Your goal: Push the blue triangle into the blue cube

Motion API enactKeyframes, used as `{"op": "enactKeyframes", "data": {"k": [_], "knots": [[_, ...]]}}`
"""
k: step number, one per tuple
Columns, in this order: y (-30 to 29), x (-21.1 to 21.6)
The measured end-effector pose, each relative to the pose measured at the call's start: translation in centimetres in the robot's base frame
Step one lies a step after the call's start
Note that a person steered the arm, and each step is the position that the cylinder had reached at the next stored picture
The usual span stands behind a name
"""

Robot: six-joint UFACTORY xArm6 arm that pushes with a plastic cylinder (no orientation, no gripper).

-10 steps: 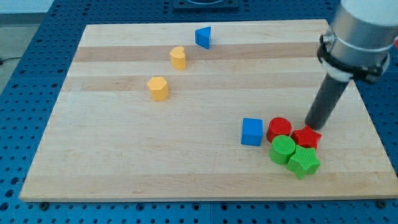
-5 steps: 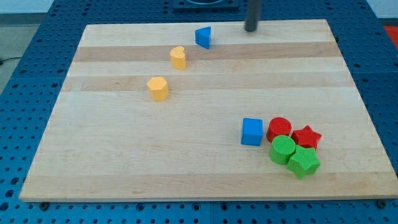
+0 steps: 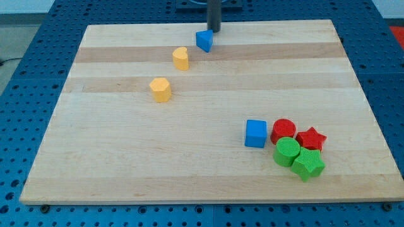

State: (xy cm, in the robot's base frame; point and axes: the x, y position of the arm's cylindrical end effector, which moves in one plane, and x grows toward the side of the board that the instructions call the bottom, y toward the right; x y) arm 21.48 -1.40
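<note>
Judging by its look, the blue triangle (image 3: 204, 40) is a small, light, rigid block that should slide easily on the smooth wooden tabletop (image 3: 126, 157). There is nothing to grasp, so it has to be shoved. Its slanted faces and pointed corner make me expect it to twist or slip sideways if I press off centre. The best contact looks to be its far flat side, the one toward the view's top, so that the push runs toward the blue cube (image 3: 255, 133).

My tip (image 3: 214, 31) stands just beside the triangle, on its upper right, touching it or nearly so; I cannot tell which. I have no hand with jaws to open or close, only this straight dark rod, upright, most of it cut off by the view's top edge.

From my tip the cube lies well away, toward the view's bottom and somewhat right. A red cylinder (image 3: 283, 130) stands just beside it, with a red star (image 3: 311, 139) and two green blocks (image 3: 298, 158) close behind. Two yellow blocks (image 3: 170, 74) lie down-left of my tip, off the line I would take.
</note>
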Motion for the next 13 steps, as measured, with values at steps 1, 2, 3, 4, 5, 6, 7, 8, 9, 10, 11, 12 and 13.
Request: {"op": "enactKeyframes", "data": {"k": [1,2,3,4,5,6,7,8,9,10,11,12,13], "knots": [[-2.3,3.0],[3.1,4.8],[6.3,5.8],[6.1,10.5],[3.1,11.3],[2.0,13.0],[4.0,14.3],[7.2,14.3],[8.9,16.0],[8.2,17.3],[6.1,17.7],[6.1,19.3],[7.6,21.6]]}}
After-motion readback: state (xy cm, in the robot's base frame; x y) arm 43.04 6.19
